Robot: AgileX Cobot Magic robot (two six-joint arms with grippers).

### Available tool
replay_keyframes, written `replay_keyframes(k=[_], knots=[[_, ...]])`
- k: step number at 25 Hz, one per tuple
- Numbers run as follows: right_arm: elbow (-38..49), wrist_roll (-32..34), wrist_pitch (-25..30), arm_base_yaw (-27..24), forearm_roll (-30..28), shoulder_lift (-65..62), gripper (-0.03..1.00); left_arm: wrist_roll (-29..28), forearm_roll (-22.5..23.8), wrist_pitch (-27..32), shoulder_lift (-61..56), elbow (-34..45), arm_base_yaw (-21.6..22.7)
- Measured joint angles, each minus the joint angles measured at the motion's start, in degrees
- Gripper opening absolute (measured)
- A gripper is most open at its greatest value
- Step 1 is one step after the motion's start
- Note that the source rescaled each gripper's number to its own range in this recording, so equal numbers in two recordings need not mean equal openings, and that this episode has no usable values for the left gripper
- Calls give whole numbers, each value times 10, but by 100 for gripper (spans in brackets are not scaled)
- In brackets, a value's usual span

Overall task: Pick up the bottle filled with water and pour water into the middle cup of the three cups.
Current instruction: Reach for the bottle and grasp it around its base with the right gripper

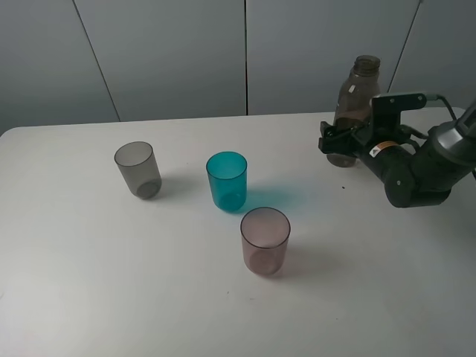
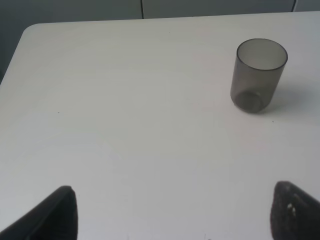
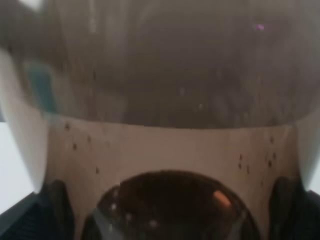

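The bottle [image 1: 357,93], smoky brown-grey, stands upright at the far right of the table and fills the right wrist view [image 3: 170,100]. My right gripper [image 1: 341,141] has its jaws on either side of the bottle's lower body, spread wide; its fingers [image 3: 52,200] show at the bottle's flanks. The three cups stand in a slanted row: smoky grey [image 1: 137,169], teal-blue middle cup [image 1: 227,181], pinkish-mauve [image 1: 265,240]. My left gripper [image 2: 175,210] is open and empty above the table's left part, with the grey cup [image 2: 259,75] ahead of it. The left arm is out of the exterior high view.
The white table [image 1: 74,282] has its back edge near a grey panelled wall, close behind the bottle. The table's rounded far-left corner shows in the left wrist view [image 2: 30,30]. The right arm's bulky body [image 1: 413,175] lies right of the bottle.
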Motion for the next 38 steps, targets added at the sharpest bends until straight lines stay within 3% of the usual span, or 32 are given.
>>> replay_keyframes(k=[13,34,35,36,37,38], knots=[[-5,5,-34,0,-10,13,100,-1,0,0,0,0,0],[-21,22,-36,0,-14,31,100,-1,0,0,0,0,0],[-21,27,-36,0,-14,31,95,-1,0,0,0,0,0],[-21,31,-36,0,-14,31,84,-1,0,0,0,0,0],[-21,36,-37,0,-14,31,59,-1,0,0,0,0,0],[-21,39,-39,0,-13,31,21,-1,0,0,0,0,0]])
